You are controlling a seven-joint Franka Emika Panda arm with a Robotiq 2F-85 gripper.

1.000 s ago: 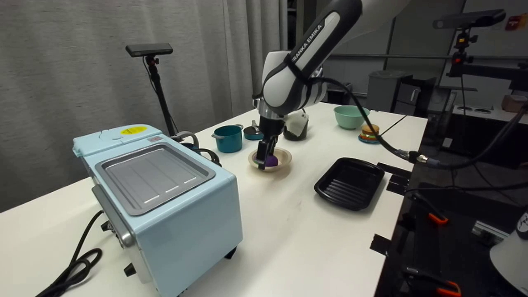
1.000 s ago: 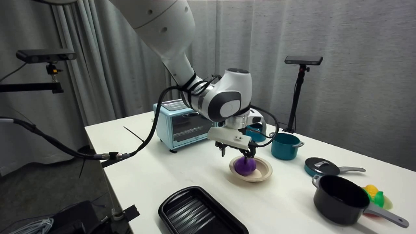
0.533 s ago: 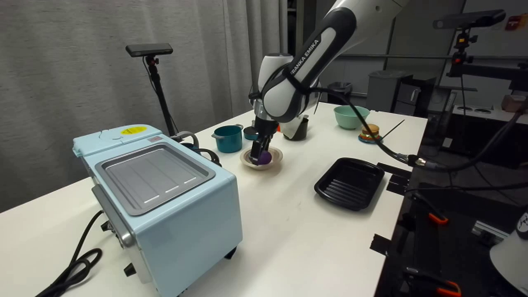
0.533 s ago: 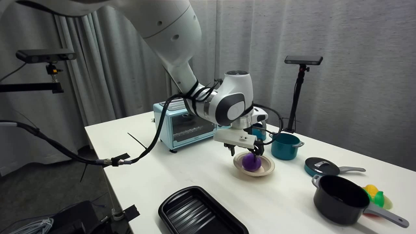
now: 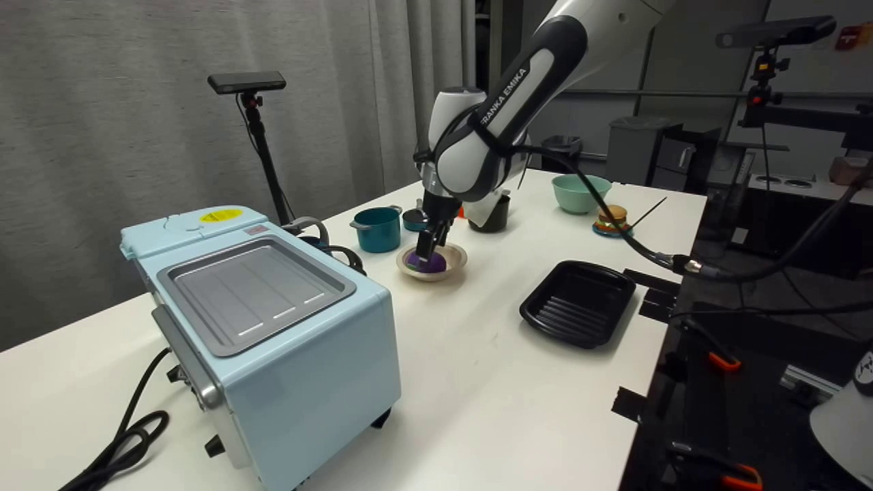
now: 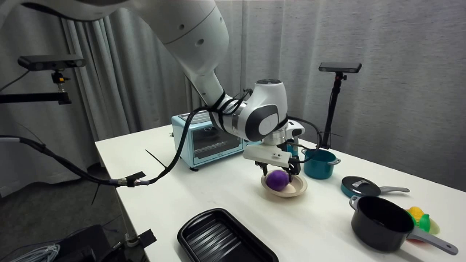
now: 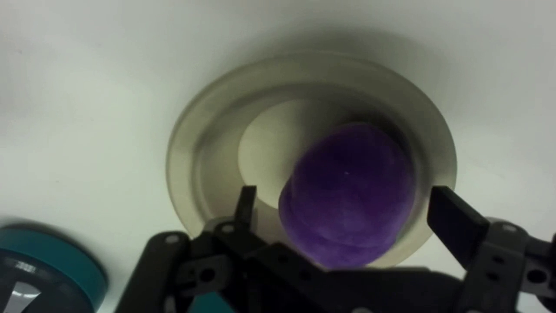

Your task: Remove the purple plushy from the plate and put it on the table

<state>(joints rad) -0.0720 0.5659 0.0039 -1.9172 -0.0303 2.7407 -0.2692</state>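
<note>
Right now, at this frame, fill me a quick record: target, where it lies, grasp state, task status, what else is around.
target: plushy, purple, roundish
lies: on the plate, off centre
grasp state: pincer open over the plate, plushy between its two sides; the wrist view shows a gap on each side
task status: not done; plushy not yet set down on the table
also on table: oven, black tray, burger, teal pot, black pot, bowl
</note>
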